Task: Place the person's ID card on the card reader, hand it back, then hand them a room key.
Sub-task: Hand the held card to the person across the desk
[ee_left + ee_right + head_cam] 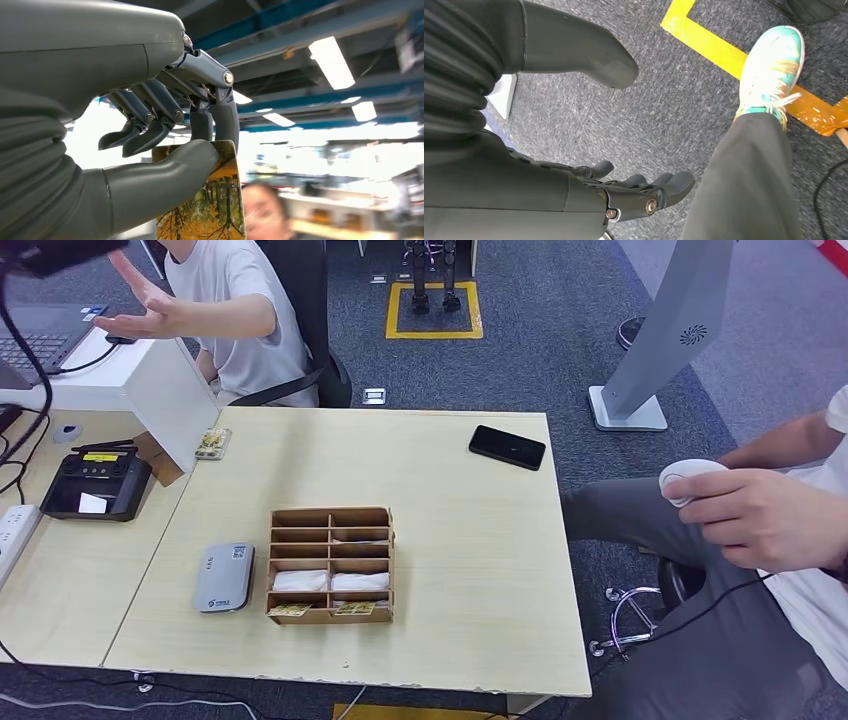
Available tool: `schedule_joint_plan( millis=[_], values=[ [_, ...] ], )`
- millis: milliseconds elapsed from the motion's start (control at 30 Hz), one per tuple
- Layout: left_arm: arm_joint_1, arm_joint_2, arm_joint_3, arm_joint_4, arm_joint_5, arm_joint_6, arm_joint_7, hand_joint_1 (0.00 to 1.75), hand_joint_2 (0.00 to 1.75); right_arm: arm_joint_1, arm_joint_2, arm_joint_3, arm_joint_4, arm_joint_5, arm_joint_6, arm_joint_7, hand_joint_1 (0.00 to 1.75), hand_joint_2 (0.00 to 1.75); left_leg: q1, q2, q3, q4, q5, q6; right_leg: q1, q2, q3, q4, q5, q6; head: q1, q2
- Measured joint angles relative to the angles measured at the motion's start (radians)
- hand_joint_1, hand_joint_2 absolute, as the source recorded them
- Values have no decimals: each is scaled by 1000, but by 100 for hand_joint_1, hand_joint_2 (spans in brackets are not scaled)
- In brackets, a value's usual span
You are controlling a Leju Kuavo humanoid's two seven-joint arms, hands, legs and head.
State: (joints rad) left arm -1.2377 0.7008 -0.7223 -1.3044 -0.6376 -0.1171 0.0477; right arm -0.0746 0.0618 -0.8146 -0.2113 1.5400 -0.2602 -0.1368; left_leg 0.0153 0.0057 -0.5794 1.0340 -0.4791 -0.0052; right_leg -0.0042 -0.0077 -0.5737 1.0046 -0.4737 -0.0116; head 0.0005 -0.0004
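My left hand (170,135) is raised and pinches a card (215,205) with an autumn forest print between thumb and fingers. A blurred person (267,212) is beyond the card. In the head view a seated person at the far left holds out an open palm (145,310). The grey card reader (224,578) lies flat on the table with nothing on it. Beside it a wooden organizer (330,565) holds yellowish cards (353,608) in its front slots. My right hand (644,192) hangs over the carpet, fingers apart and holding nothing.
A black phone (507,447) lies at the table's far right. A black terminal (95,485) and a power strip (15,530) sit on the left desk. A second person at the right holds a white device (688,478); their leg and shoe (774,70) are near my right hand.
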Motion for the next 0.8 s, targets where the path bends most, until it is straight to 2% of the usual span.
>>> schedule_joint_plan(
  millis=[133,267,433,733,767,800],
  values=[
    [160,-111,38,159,-210,141,24,175,175,-7,0,5,0,1,0,-2,0,175,0,0,0,0,1,0,0,0,1,0,1,0,0,0],
    [250,-188,76,272,-275,176,23,175,175,-7,1,14,0,1,1,-2,0,175,-2,0,-1,0,1,0,-1,0,0,0,2,1,0,0],
    [305,-230,104,326,-287,173,16,175,175,-5,1,21,0,1,1,3,0,175,-2,1,-3,0,1,0,-2,1,-2,0,2,1,0,0],
    [338,-266,171,349,-322,144,1,173,175,-5,1,25,0,1,1,2,0,175,-1,1,-4,0,0,0,-2,1,-4,0,2,1,0,0],
    [340,-268,176,351,-324,143,0,166,175,-5,1,25,0,1,1,2,0,175,-1,1,-4,0,0,0,-2,1,-4,0,2,1,0,0],
    [342,-270,180,353,-326,143,-2,129,175,-5,2,26,0,1,1,1,0,175,-1,1,-4,0,0,0,-2,1,-4,0,2,1,0,0]
  ],
)
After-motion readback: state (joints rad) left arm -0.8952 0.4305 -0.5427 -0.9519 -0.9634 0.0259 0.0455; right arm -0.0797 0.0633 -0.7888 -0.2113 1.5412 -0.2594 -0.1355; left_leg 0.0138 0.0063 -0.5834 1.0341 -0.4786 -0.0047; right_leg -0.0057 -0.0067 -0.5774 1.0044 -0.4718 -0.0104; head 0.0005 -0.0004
